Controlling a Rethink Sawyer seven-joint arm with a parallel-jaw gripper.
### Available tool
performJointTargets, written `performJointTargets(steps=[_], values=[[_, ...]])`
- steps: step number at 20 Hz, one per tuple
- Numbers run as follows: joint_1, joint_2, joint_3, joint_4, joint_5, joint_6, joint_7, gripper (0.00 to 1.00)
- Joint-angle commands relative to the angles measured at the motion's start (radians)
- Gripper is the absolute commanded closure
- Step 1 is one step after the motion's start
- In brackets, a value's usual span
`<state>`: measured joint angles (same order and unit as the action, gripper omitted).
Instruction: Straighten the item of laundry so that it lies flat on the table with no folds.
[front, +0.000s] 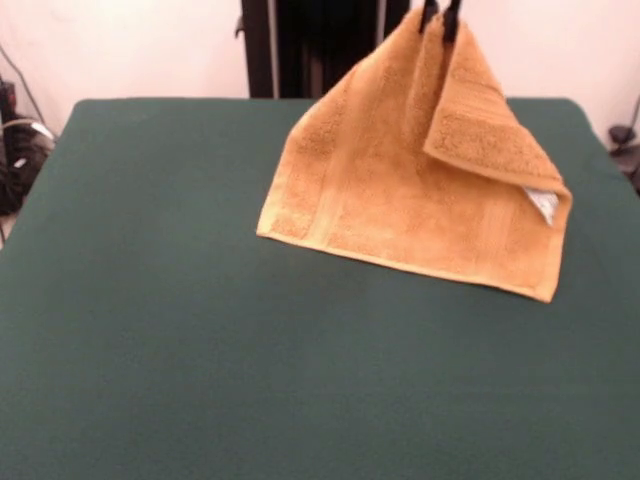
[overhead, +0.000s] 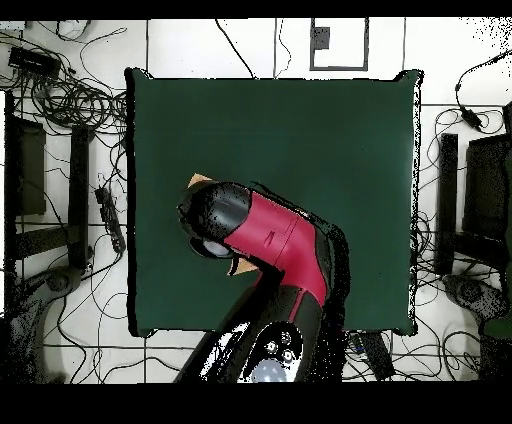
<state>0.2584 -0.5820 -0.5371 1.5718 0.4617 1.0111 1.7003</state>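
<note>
Claw (front: 440, 18) pinches towel (front: 400, 190) corner above table (front: 180, 330).

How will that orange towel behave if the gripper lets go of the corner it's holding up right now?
The towel is probably floppy: it hangs in a tent from the gripper, with one flap folded over its front. Released, it would likely slump into folds rather than spread flat. Its looped pile probably grips the table, so dragging may stretch it out.
</note>
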Motion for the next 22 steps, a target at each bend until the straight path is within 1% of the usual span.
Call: performJointTargets(steps=[1,2,4,5,6,12,14,15,16,17,20,22], values=[[-0.010,0.104,0.135,0.016,0.028,-0.082,0.269,1.00],[-0.008,0.117,0.144,0.025,0.036,-0.131,0.268,1.00],[-0.011,0.146,0.162,0.030,0.049,-0.181,0.267,1.00],[-0.008,0.150,0.159,0.026,0.036,-0.196,0.255,1.00],[-0.006,0.154,0.158,0.027,0.037,-0.199,0.257,0.00],[-0.004,0.143,0.171,0.053,0.053,-0.218,0.257,0.00],[0.002,0.143,0.166,0.051,0.053,-0.199,0.271,0.00],[0.002,0.147,0.162,0.043,0.056,-0.156,0.291,0.00],[0.006,0.152,0.149,0.037,0.067,-0.156,0.325,0.00],[0.013,0.149,0.138,0.032,0.067,-0.124,0.347,0.00],[0.024,0.142,0.096,-0.026,0.025,-0.088,0.335,0.00],[0.016,0.140,0.083,-0.076,-0.004,-0.045,0.311,0.00]])
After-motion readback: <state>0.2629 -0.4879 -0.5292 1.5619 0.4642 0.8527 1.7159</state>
